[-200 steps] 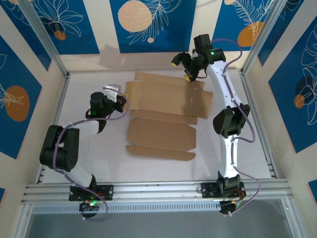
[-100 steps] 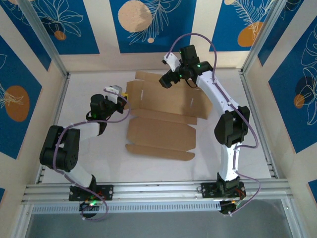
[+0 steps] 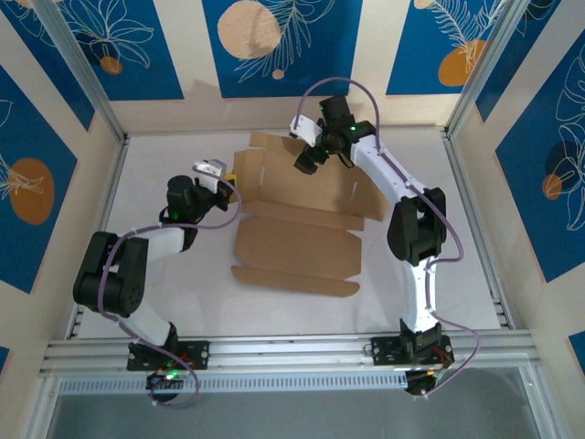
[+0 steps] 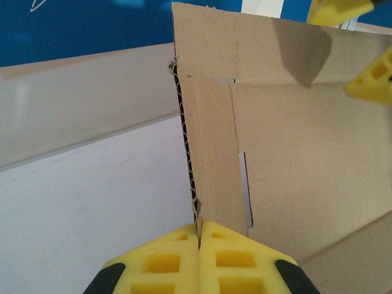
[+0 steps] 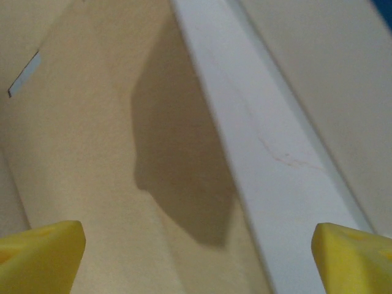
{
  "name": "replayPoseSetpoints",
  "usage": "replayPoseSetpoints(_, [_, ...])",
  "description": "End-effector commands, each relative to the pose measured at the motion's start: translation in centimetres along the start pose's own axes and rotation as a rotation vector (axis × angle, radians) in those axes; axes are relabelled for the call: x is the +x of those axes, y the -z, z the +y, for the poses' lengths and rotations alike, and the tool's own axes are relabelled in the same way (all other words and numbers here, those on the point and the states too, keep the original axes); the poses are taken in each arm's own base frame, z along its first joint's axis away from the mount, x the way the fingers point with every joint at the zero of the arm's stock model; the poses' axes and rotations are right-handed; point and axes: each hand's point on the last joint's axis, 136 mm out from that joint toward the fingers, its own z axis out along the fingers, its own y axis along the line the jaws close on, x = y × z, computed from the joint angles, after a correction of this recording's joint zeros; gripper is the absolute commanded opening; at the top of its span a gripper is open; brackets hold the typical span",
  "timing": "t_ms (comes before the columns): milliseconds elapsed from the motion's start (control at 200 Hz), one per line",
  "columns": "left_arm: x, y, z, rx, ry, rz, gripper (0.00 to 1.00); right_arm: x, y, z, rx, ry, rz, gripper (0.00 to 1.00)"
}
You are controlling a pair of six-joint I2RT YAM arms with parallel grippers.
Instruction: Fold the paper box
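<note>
The paper box (image 3: 297,242) lies unfolded on the bench (image 3: 183,297), its far panel raised just below the wide-open right jaws, its left flap pinched in the closed left jaws.

Paper box (image 3: 292,247) on white table (image 3: 274,311)

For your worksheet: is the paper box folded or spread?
Spread: the paper box is unfolded, its far part raised off the table; the left hand pinches a side flap.

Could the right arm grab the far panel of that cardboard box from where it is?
Probably yes: the right gripper hangs open over the far part of the paper box, with nothing between them.
</note>
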Motion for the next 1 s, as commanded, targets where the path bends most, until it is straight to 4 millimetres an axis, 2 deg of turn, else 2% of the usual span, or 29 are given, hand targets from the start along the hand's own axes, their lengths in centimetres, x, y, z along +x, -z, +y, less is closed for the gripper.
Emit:
replayPoseSetpoints(0, [-1.5,0.2,-0.8,0.017,-0.047,-0.054,0.00,-0.7,-0.1,0.5,0.011,0.068,-0.007,0.87])
replayPoseSetpoints(170, [-1.3,0.1,-0.2,-0.015,-0.025,-0.059,0.00,-1.2,-0.1,1.0,0.061,0.146,0.005,0.53])
replayPoseSetpoints(330, [-1.1,-0.1,0.0,-0.027,0.003,-0.064,0.00,-1.6,-0.4,2.1,0.119,0.242,0.014,0.28])
replayPoseSetpoints(440, [-1.1,-0.1,0.1,-0.032,0.014,-0.069,0.00,-1.7,-0.6,2.5,0.169,0.317,0.020,0.16])
replayPoseSetpoints(540, [-1.1,0.1,0.7,-0.075,0.018,-0.061,0.00,-2.6,0.1,1.7,0.229,0.343,-0.003,0.06])
replayPoseSetpoints(625, [-0.9,0.5,2.0,-0.149,0.039,-0.038,0.16,-3.3,1.0,1.0,0.269,0.370,-0.013,0.01])
replayPoseSetpoints(665, [-1.0,0.9,2.9,-0.199,0.069,-0.027,0.27,-3.5,1.4,0.9,0.279,0.382,-0.019,0.00])
replayPoseSetpoints(805, [-2.7,2.6,5.7,-0.329,0.221,-0.007,0.56,-4.2,2.4,0.8,0.306,0.431,-0.039,0.00])
replayPoseSetpoints(915, [-4.7,4.1,7.0,-0.386,0.379,0.020,0.58,-4.4,2.7,0.9,0.316,0.457,-0.043,0.00])
replayPoseSetpoints(995, [-6.2,4.1,6.0,-0.330,0.545,0.042,0.57,-4.4,2.8,1.0,0.323,0.465,-0.048,0.00])
